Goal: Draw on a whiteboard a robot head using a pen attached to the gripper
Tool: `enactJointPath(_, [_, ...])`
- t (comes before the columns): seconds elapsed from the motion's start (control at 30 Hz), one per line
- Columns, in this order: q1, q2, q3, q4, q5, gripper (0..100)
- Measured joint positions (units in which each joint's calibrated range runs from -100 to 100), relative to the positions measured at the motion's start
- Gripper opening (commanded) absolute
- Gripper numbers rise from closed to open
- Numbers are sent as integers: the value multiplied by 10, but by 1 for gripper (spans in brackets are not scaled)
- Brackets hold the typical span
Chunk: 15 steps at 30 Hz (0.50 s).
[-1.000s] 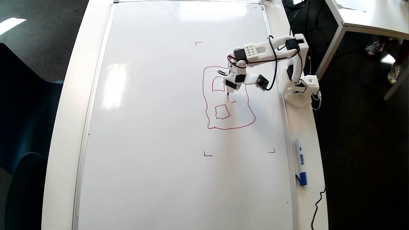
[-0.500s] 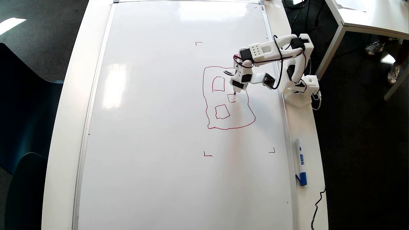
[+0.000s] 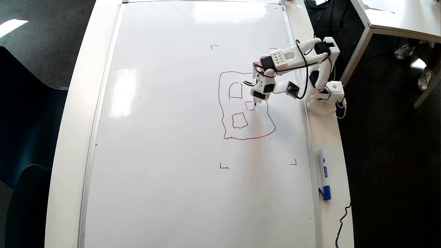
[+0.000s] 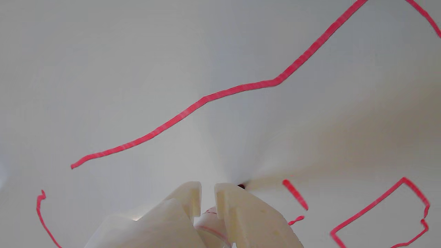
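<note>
1. Clamped around the pen [image 4: 211,224], the gripper [image 3: 256,100] points down at the whiteboard [image 3: 172,137] in the overhead view; in the wrist view its two pale fingers [image 4: 241,213] stand close together with the pen's white barrel and a red band showing between them.
2. Only a dark speck of the pen's tip shows past the right finger in the wrist view, right at the board; whether it presses on the board cannot be told for sure.
3. Seen from overhead, the pen tip sits at the upper right corner of a small red square near the middle of the robot head [image 3: 246,105].
4. That robot head is a wobbly red rounded outline on the right half of the whiteboard, with a square near its top left, a second square lower down, and the small middle one beside the pen.
5. Part of the drawing's top right edge is hidden under the arm [image 3: 293,58], which reaches in from its base [image 3: 324,98] on the right strip of the surface [image 3: 330,137].
6. Small red corner marks [image 3: 224,167] lie around the drawing, well apart from it.
7. A white marker with a blue cap [image 3: 324,175] lies on the surface just beside the whiteboard's right frame, below the arm's base in the overhead view.
8. From the wrist, a long red line [image 4: 220,94] of the outline crosses the board ahead of the gripper, and one drawn square [image 4: 382,215] shows at the lower right.
</note>
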Motion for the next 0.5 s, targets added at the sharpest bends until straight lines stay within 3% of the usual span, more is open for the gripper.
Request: enactJointPath(0.5, [-20,0,0,0,0,1])
